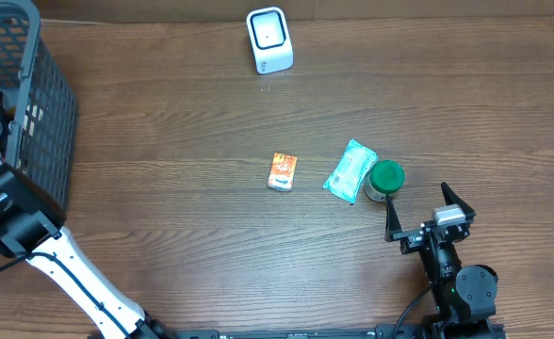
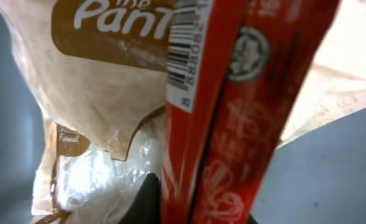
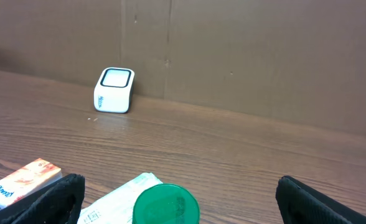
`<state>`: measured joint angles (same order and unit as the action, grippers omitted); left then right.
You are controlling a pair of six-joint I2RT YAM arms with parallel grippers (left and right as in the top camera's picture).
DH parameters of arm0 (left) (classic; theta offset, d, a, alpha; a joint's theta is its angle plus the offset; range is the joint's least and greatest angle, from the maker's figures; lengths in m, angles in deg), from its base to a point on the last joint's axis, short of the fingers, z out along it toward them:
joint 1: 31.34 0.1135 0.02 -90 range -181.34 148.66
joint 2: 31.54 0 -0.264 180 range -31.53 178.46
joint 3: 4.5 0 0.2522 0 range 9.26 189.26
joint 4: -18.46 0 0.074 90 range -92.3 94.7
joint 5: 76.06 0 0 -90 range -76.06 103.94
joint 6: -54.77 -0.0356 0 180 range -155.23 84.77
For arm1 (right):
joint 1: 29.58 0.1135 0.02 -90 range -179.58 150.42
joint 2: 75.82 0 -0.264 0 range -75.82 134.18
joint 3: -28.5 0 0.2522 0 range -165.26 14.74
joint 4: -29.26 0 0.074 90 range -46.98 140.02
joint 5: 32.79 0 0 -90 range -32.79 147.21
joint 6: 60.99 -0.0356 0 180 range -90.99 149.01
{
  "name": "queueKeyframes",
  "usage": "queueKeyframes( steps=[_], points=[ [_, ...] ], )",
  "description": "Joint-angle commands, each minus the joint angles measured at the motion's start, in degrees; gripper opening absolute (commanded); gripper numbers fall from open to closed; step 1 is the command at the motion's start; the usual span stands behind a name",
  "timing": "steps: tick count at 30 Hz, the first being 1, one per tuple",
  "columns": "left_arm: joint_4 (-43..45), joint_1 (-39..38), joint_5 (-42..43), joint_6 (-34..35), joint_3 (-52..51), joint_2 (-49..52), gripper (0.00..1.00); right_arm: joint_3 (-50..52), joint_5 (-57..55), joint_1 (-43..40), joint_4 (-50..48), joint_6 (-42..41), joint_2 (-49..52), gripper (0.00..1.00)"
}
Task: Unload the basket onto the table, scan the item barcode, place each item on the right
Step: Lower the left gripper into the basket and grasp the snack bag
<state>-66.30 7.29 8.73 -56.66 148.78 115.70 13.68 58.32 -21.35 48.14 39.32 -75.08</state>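
Fingers of our left gripper (image 2: 195, 214) are clamped on the red packet (image 2: 233, 112), its barcode (image 2: 184, 50) toward the wrist camera, a brown-and-white bag (image 2: 102, 81) behind. Our right gripper (image 1: 416, 198) holds its fingers wide near the green-lidded jar (image 1: 385, 177) on the surface (image 1: 183, 226); we see the white scanner (image 1: 269, 40) well apart.

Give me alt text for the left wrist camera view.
A red packet with a barcode fills the frame close up, in front of a clear bag with a brown label.
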Motion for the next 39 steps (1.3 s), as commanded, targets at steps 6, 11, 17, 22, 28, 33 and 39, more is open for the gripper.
queueKeyframes(
  steps=[6, 11, 17, 22, 28, 33, 39],
  points=[
    [-0.5, 0.4, 0.7, 3.6, -1.4, 2.8, 0.04, 0.6, 0.0, -0.3, -0.3, 0.0, -0.6, 1.00],
    [-0.1, 0.4, 0.3, 7.6, 1.3, -0.2, 0.04, 0.6, 0.0, -0.3, -0.3, 0.0, -0.6, 1.00],
    [-0.3, 0.4, 0.2, 14.4, 6.5, -3.4, 0.04, 0.6, 0.0, -0.3, -0.3, 0.0, -0.6, 1.00],
    [-0.1, 0.4, -0.6, 15.5, 7.3, -6.6, 0.04, 0.6, 0.0, -0.3, -0.3, 0.0, -0.6, 1.00],
    [0.7, 0.4, -1.2, 17.5, 7.3, -10.8, 0.04, 0.6, 0.0, -0.3, -0.3, 0.0, -0.6, 1.00],
    [1.2, 0.3, -1.1, 18.6, 7.3, -15.5, 0.04, 0.6, 0.0, -0.3, -0.3, 0.0, -0.6, 1.00],
    [0.9, 0.3, -0.5, 21.3, 7.3, -22.4, 0.04, 0.6, 0.0, -0.3, -0.3, 0.0, -0.6, 1.00]
  ],
)
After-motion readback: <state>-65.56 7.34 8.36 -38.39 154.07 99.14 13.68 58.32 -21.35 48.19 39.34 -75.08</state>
